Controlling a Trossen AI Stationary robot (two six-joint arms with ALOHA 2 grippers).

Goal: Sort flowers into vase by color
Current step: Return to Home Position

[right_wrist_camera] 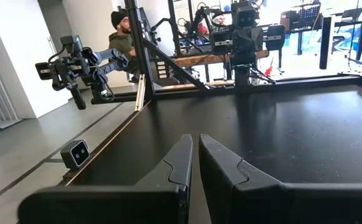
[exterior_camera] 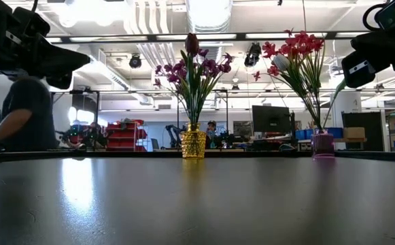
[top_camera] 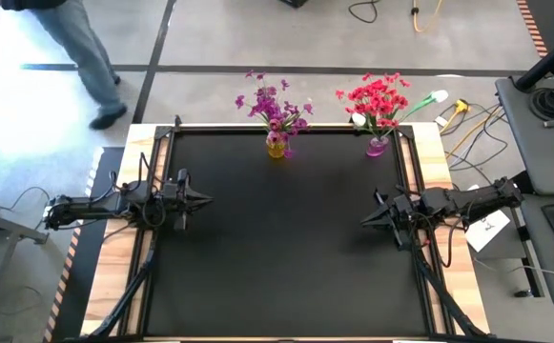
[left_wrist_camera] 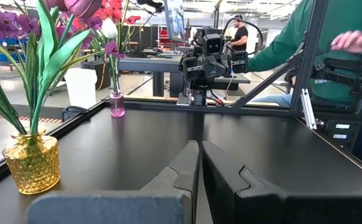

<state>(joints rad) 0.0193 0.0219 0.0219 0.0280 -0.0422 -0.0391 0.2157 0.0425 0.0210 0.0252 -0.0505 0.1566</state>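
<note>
Risk, as I judged it, was slight: my left gripper [top_camera: 196, 198], mid-left, and right gripper [top_camera: 372, 220], mid-right, had fingers pressed together on nothing; only a wide swing toward the frame's top could topple anything. Purple flowers [top_camera: 275, 103] filled the yellow vase [top_camera: 277, 147], upper centre; red flowers [top_camera: 377, 97] and a leaning white tulip [top_camera: 437, 96], the violet vase [top_camera: 378, 147] to its right.

Smooth black tabletop [top_camera: 286, 238] (slight sheen), textured glass vase [left_wrist_camera: 32, 165]

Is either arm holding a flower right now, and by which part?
Nothing is held. The left gripper and right gripper have their jaws shut on nothing; the flowers stand in the yellow vase and the violet vase.
</note>
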